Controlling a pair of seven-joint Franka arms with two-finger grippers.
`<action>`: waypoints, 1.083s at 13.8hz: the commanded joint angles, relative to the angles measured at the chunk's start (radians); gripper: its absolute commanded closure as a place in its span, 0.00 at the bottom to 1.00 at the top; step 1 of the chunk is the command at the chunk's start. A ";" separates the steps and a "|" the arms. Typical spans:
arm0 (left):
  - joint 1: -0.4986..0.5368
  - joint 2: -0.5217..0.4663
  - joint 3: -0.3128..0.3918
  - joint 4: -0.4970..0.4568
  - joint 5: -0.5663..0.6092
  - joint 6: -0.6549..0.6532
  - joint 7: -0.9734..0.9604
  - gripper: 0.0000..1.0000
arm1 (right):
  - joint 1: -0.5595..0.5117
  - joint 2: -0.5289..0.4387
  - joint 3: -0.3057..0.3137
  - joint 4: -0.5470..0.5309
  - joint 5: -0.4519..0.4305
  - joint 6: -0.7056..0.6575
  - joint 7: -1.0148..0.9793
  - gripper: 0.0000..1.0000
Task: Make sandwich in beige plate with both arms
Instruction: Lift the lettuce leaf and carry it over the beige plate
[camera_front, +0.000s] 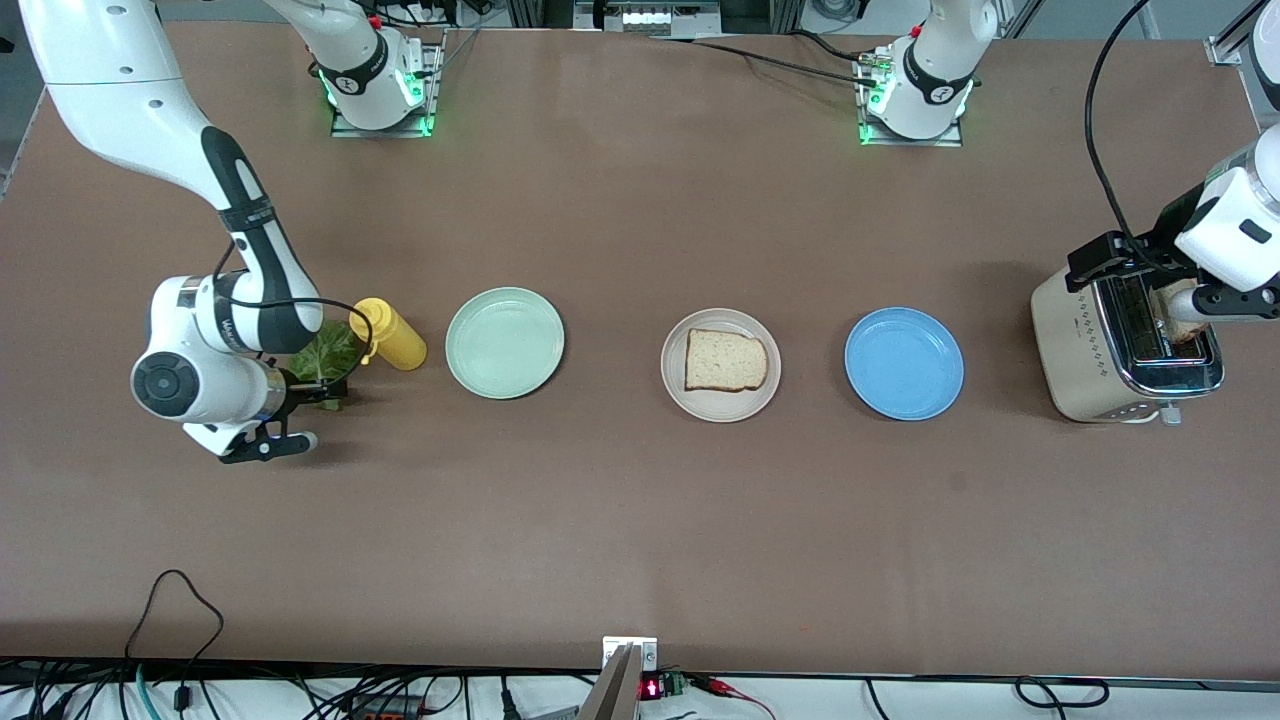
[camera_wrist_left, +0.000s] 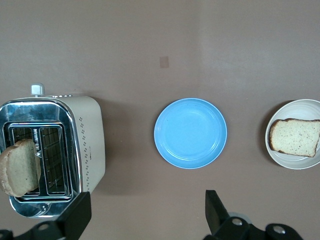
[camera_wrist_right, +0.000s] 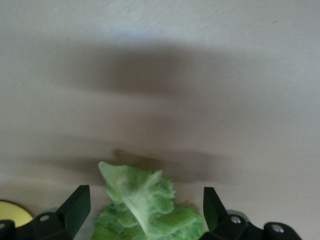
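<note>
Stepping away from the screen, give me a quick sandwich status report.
Left tool open over silver toaster. Right tool open over ruffled green lettuce leaf. One toasted bread slice on round beige plate.

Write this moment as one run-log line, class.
beige plate: one bread slice on it | left gripper: open, over toaster, second slice in slot | right gripper: open, around lettuce leaf

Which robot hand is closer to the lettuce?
The right gripper: open, right at the lettuce leaf, fingers either side. The left gripper is over the toaster, at the table's left-arm end.
</note>
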 joint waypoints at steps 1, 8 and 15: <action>0.000 0.000 -0.002 0.008 -0.004 -0.011 -0.003 0.00 | 0.024 -0.011 -0.001 -0.034 -0.053 0.004 0.010 0.00; 0.002 0.000 -0.002 0.006 -0.006 -0.011 -0.002 0.00 | 0.021 -0.011 -0.001 -0.028 -0.059 0.001 -0.070 1.00; 0.002 0.000 -0.002 0.008 -0.006 -0.011 -0.003 0.00 | 0.019 -0.054 0.001 -0.021 -0.059 -0.033 -0.075 1.00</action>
